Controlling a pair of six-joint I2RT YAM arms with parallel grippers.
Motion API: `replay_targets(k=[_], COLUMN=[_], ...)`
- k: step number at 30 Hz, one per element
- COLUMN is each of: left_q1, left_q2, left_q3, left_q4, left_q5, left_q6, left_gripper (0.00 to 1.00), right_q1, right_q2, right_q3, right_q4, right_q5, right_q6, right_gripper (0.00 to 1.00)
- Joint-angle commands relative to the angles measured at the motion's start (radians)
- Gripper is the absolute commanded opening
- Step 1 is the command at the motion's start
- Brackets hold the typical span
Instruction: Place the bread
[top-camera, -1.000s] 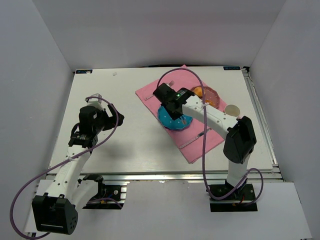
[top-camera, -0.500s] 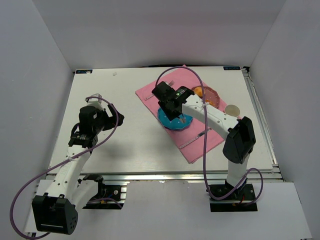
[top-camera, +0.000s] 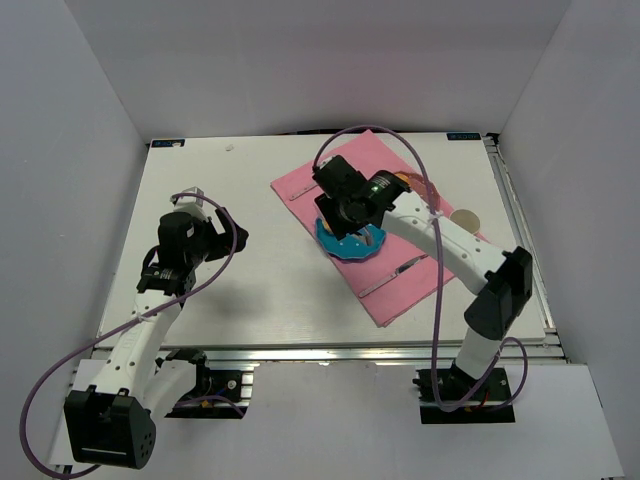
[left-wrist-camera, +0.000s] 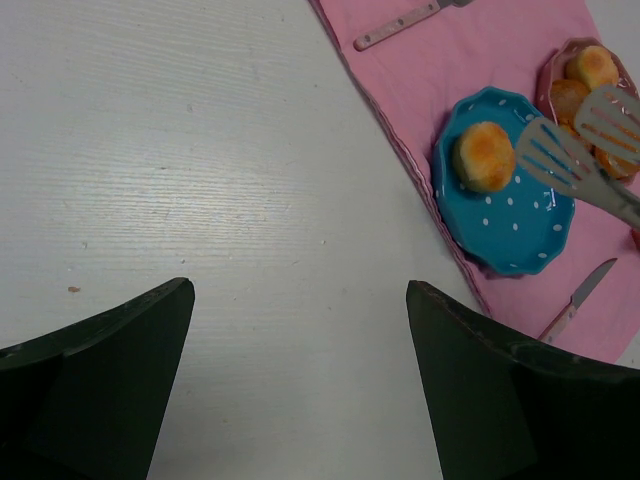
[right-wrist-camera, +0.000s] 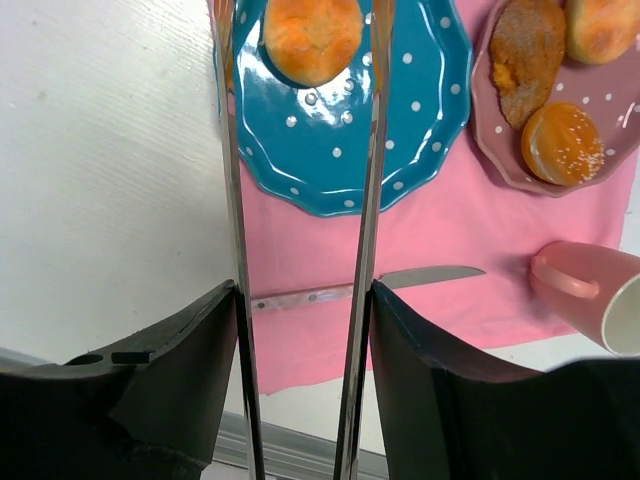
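One bun (right-wrist-camera: 312, 35) lies on the blue dotted plate (right-wrist-camera: 340, 150); it also shows in the left wrist view (left-wrist-camera: 484, 155). A second bun (right-wrist-camera: 600, 25) lies in the pink plate (right-wrist-camera: 540, 175) next to darker pastry pieces. My right gripper (right-wrist-camera: 300, 300) is half open and opening, with metal tongs (right-wrist-camera: 365, 200) between its fingers. In the left wrist view the tongs' slotted ends (left-wrist-camera: 570, 155) are apart and empty, beside the bun, between the two plates. My left gripper (left-wrist-camera: 298, 290) is open and empty over bare table, left of the pink mat.
A pink mat (top-camera: 330, 180) carries both plates, a knife (right-wrist-camera: 370, 288) and a fork (left-wrist-camera: 400, 25). A pink cup (right-wrist-camera: 595, 295) lies at the mat's right edge. White walls close the table on three sides.
The right arm has swung, its elbow moving right, and its gripper has shifted slightly toward the far side over the blue plate. The left arm has not moved.
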Motion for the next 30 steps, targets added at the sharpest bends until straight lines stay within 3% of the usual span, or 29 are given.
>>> replay_targets(k=[1,7,20,30], left_q1=[-0.005,-0.003,-0.003,-0.003], left_q2=[-0.001,-0.003,-0.007,-0.012], left_q3=[0.0,0.0,0.0,-0.002], left_q4=[0.008,0.007,0.004,0.005], left_q5=[-0.003,-0.003,-0.002,0.0], left_q6=[0.009,0.009,0.009,0.009], left_gripper=[0.98,0.98,0.98,0.98], right_q1=[0.005,-0.051,-0.433,-0.556], right_q2=[-0.094,-0.141,-0.24,-0.232], right_q3=[-0.005,-0.031,-0.22,-0.235], right_q4=[0.029,0.063,0.141,0.166], right_q5=[0.011,0.043,-0.092,-0.195], right_q6=[0.03,0.062,0.078,0.015], right_gripper=[0.59,0.59,0.6,0.59])
